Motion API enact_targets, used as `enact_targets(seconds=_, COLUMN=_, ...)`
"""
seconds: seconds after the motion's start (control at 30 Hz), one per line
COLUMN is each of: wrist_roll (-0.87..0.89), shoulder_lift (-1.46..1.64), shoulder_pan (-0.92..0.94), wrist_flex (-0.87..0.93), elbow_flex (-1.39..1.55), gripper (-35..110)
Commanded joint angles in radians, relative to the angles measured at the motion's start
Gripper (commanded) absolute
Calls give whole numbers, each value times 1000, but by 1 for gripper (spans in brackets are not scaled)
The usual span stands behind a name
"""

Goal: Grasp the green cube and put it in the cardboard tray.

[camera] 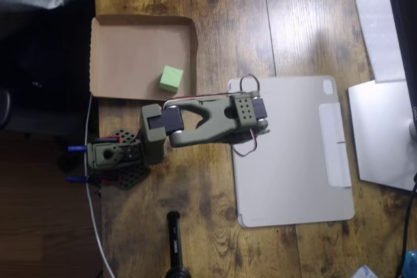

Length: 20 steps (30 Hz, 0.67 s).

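Near the cardboard tray's lower-right rim sits the green cube; pincer state untellable.

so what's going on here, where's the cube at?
The green cube already sits inside the cardboard tray, near its right rim as the overhead view shows it. Nothing is touching it. The olive-green arm is folded over the wooden table beside the tray, its far end above the edge of the grey tablet cover. Its fingers are hidden under the arm, so open or shut is unclear.

White lettering is printed on the black cylindrical object at the bottom in the overhead view.
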Motion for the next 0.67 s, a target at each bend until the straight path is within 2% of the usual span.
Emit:
enact_targets(seconds=0.0, wrist_roll=6, shoulder_lift=34, shoulder_pan=2, wrist_flex=14, elbow_flex=8, gripper=0)
enact_targets(seconds=0.63, wrist_roll=-2, shoulder_lift=66, shoulder_pan=-2, wrist_flex=12, elbow_flex=8, gripper=0)
